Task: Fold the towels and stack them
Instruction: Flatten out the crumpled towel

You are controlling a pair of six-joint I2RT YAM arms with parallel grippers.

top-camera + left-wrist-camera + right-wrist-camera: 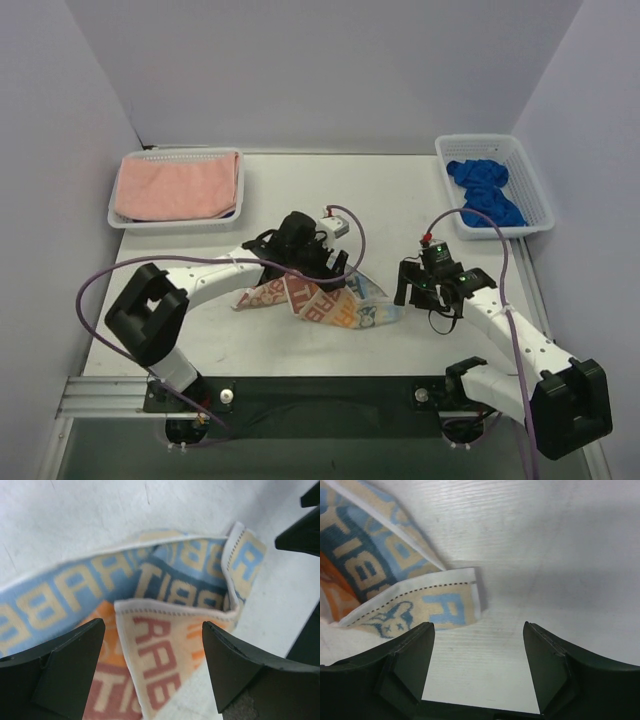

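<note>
Left wrist view — RABBIT towel (170, 577) rumpled, folded over itself; left gripper (152, 632), right gripper (478, 630) spread.

RABBIT towel (340, 312) top part hidden under left arm (215, 278); both wrist views crop it at frame edges.
</note>
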